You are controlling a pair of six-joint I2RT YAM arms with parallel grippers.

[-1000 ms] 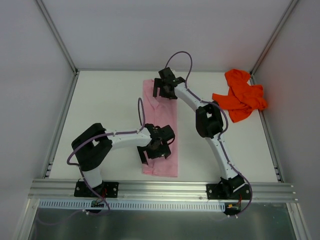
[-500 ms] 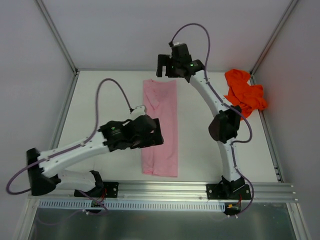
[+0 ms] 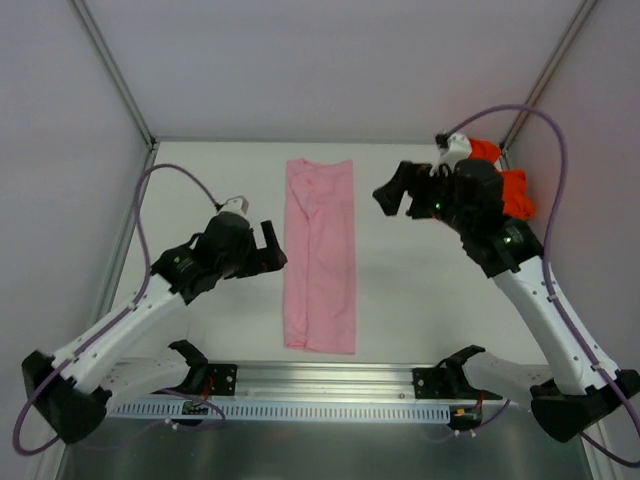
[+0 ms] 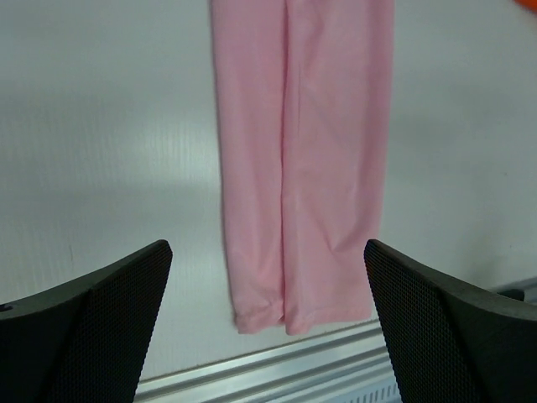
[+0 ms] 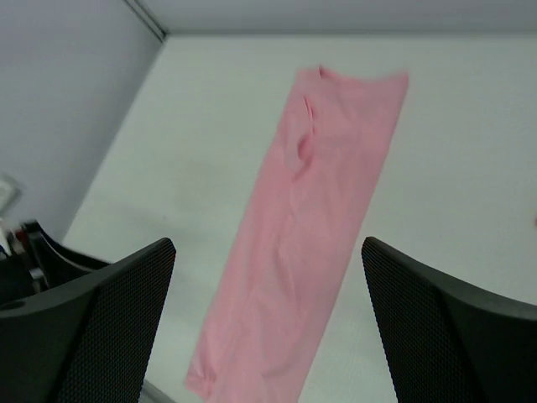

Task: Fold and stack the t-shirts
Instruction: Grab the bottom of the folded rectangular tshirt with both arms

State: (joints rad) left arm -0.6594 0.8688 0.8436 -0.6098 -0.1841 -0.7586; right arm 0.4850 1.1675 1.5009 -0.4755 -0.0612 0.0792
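The left pincer (image 3: 266, 248) is now drawn back to the left of the light pink cloth t-shirt (image 3: 320, 255) and is held spread, empty. The shirt is left flat mid-tabletop (image 3: 200, 180) as a long narrow strip. The right pincer (image 3: 392, 196) is likewise withdrawn rightward, spread and empty. The crumpled orange-red t-shirt (image 3: 516, 195) is seen far right, unfolded. The lengthwise fold is judged complete, with the cross-folds outstanding.

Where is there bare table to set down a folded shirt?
Two bare patches on the table: the far-left stretch between its left edge and the pink shirt, and the near-right stretch between that shirt and the front rail. The far-right corner is crowded: the orange shirt lies bunched there, partly hidden by the right arm.
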